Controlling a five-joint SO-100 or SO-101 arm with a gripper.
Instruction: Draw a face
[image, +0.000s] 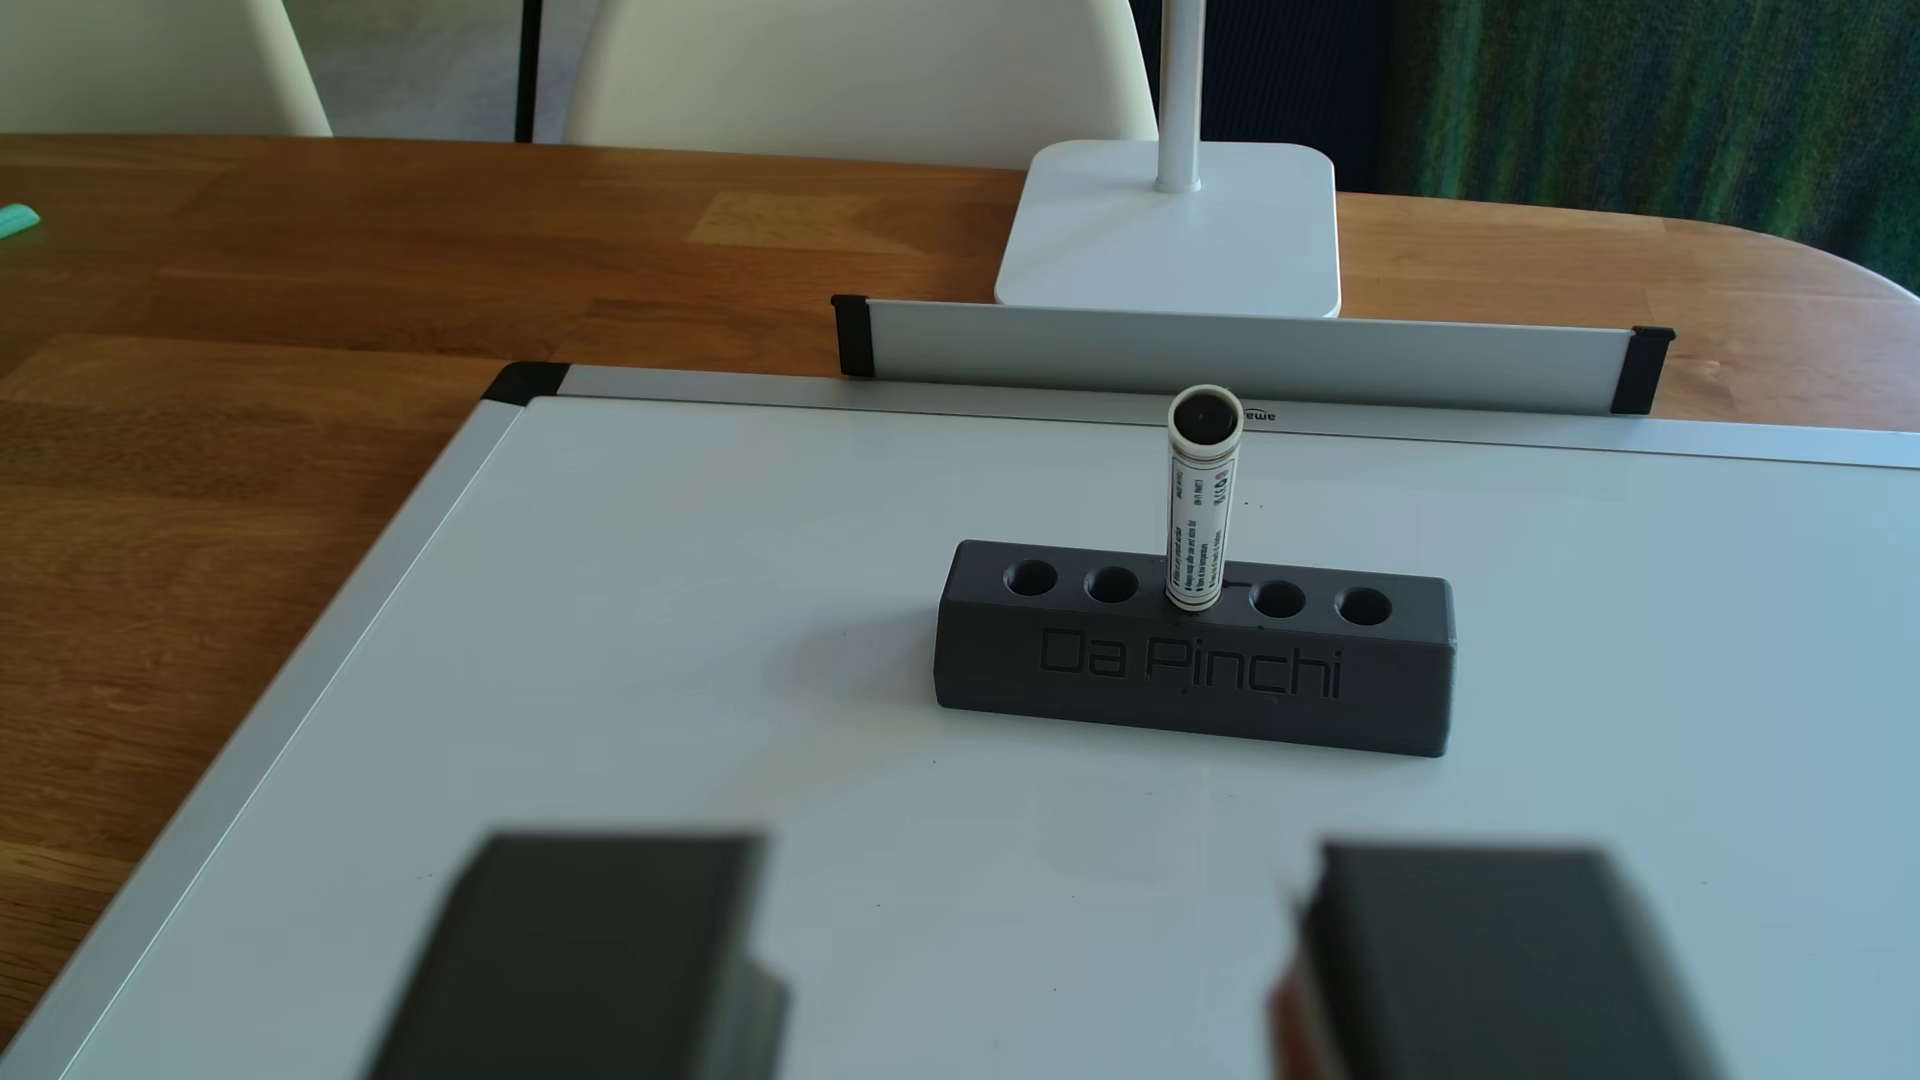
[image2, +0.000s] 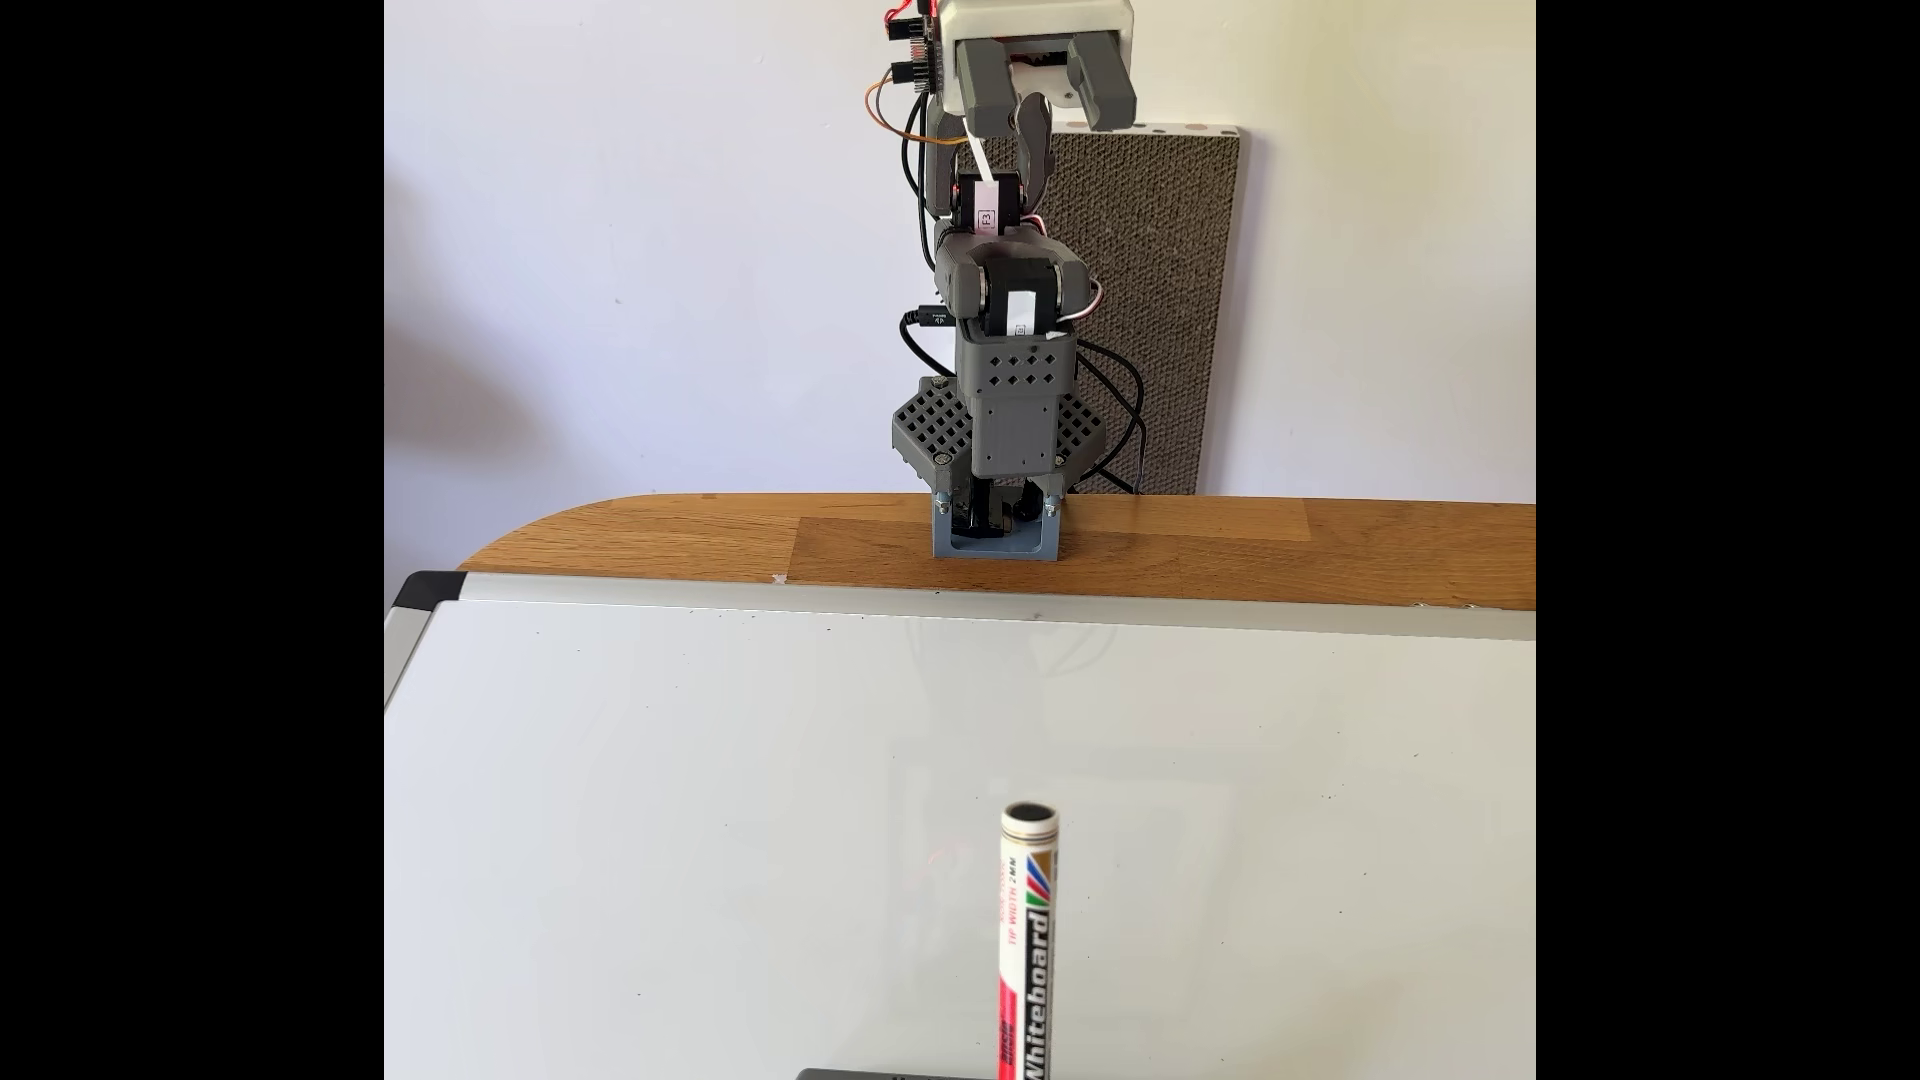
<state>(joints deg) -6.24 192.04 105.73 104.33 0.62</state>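
Wooden table (image: 312, 270) planks carry a framed whiteboard (image: 727, 623) lying flat, its surface blank in both views. On the whiteboard stands a dark grey pen holder (image: 1195, 665) lettered "Da Pinchi", with 5 holes along its top. A whiteboard marker (image: 1200, 509) stands upright in the middle hole of the pen holder, its round end facing up; the other 4 holes hold nothing. Beyond the pen holder, past the far edge of the whiteboard, lies a pale tray rail (image: 1247, 358) with black end caps, and behind that rail sits the square white base of a stand (image: 1174, 228). 2 pale chairs (image: 862, 62) are behind the table.

Nearer the camera than the pen holder, the gripper (image: 1029, 966) shows as 2 blurred dark fingers (image: 582, 955) spread wide apart with nothing between them, raised above the whiteboard. In the fixed view the gripper (image2: 1044, 88) is high above the arm's base (image2: 997, 530), which is clamped to the table edge well back from the whiteboard marker (image2: 1027, 935). A brown textured panel (image2: 1153, 312) leans against the white wall behind the base.
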